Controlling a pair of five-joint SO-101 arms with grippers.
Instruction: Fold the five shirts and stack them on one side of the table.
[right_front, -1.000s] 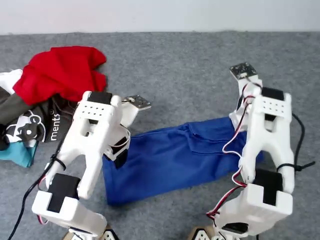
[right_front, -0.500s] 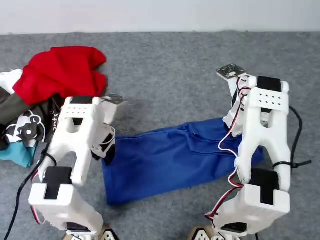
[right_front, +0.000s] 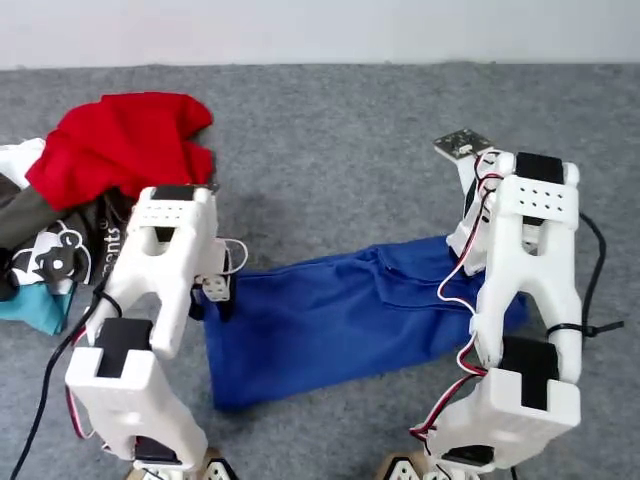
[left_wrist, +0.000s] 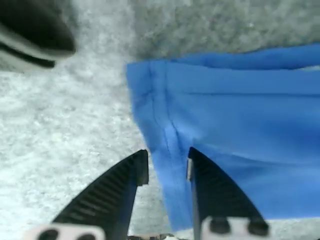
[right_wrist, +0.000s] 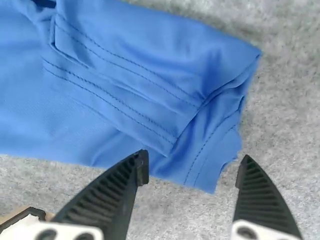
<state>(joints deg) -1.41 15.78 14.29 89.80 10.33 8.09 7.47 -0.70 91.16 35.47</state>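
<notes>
Over the last second the white left arm (right_front: 165, 260) has swung away from above the blue cloth shirt (right_front: 350, 310) toward the pile of clothes, then come back a little, so that it now stands at the shirt's end nearest that pile. The white right arm (right_front: 525, 250) shifted slightly early in that second and has kept its place since. The blue cloth shirt lies flat and stretched out lengthwise on the grey felt-like table top (right_front: 330, 130), between the two arms, its surface creased and partly folded over itself. In the left wrist view the left gripper (left_wrist: 167, 167) is low over the stitched end of the shirt (left_wrist: 240, 125); its dark fingers (left_wrist: 125, 185) stand narrowly apart with the hemmed edge running into the gap between them, one finger over the bare table and the other over the cloth. In the right wrist view the right gripper (right_wrist: 190, 170) hangs above the opposite end of the shirt (right_wrist: 125, 75), its jaws spread wide, and the corner of a hemmed sleeve with double rows of stitching lies between them, held by neither. Well apart from the blue shirt, at the table's far corner on the left arm's side, a crumpled red cloth shirt (right_front: 125, 140) lies on top of a loose heap. Under and beside it are a black shirt with a white print (right_front: 70, 250), a white garment (right_front: 20, 160) and a teal garment (right_front: 35, 305), all unfolded and overlapping one another.
</notes>
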